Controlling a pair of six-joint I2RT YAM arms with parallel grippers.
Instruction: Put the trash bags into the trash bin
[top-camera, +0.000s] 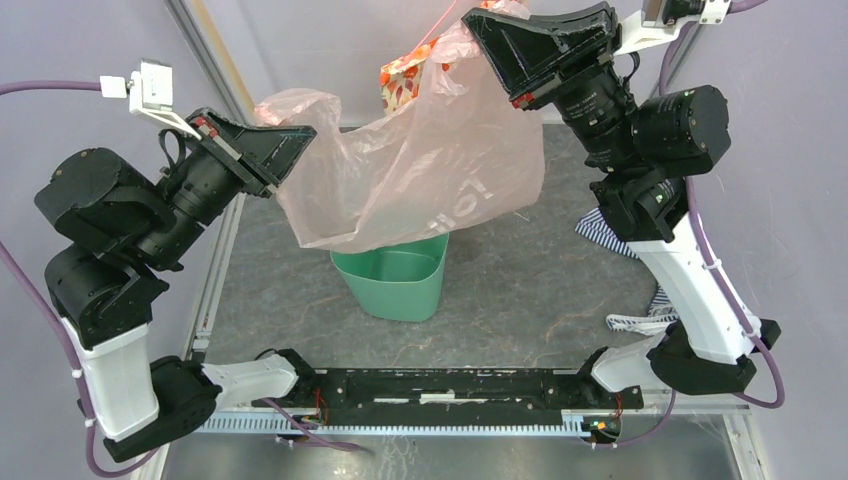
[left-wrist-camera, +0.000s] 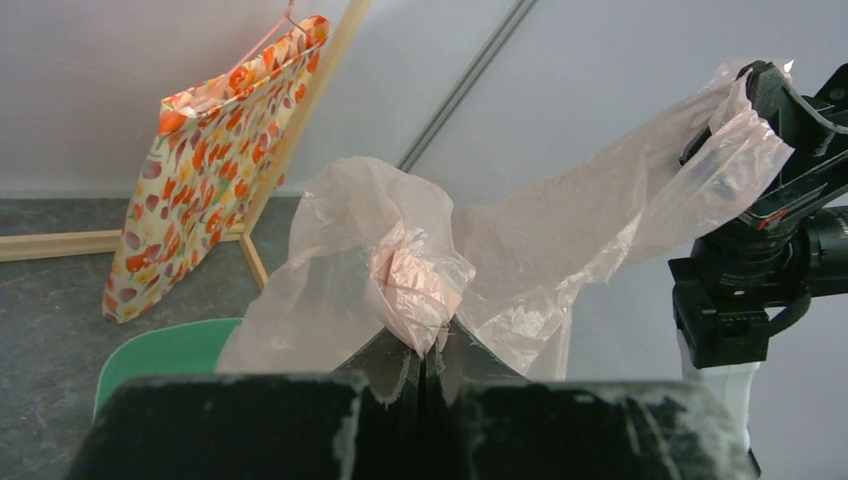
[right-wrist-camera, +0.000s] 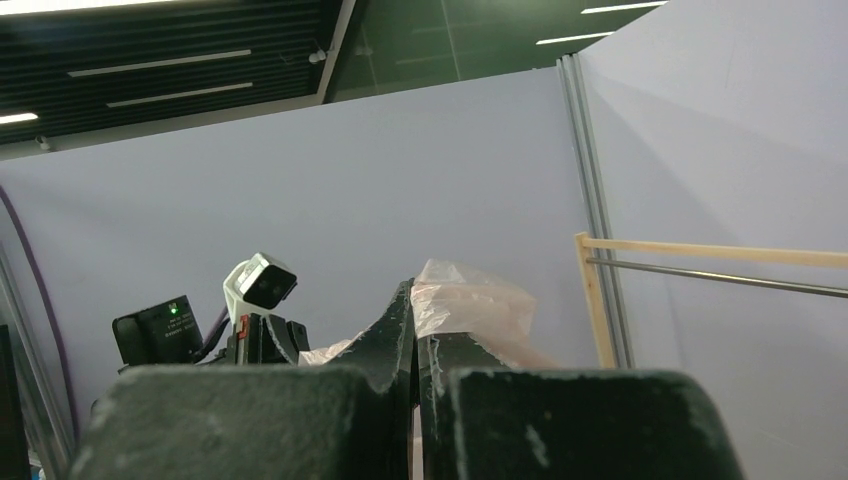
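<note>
A thin translucent pink trash bag (top-camera: 420, 170) hangs stretched in the air between both grippers, its lower part drooping over the rim of the mint-green trash bin (top-camera: 395, 280), which stands upright on the table. My left gripper (top-camera: 290, 140) is shut on the bag's left edge, bunched at its fingertips in the left wrist view (left-wrist-camera: 430, 335). My right gripper (top-camera: 480, 30) is shut on the bag's right edge, high at the back; the pinched plastic (right-wrist-camera: 470, 300) shows in the right wrist view. The bin's rim also shows in the left wrist view (left-wrist-camera: 160, 350).
An orange floral-patterned bag (top-camera: 403, 78) hangs from a wooden frame at the back, also in the left wrist view (left-wrist-camera: 215, 150). Striped blue-and-white cloth (top-camera: 610, 235) lies on the table by the right arm. Grey walls enclose the table on three sides.
</note>
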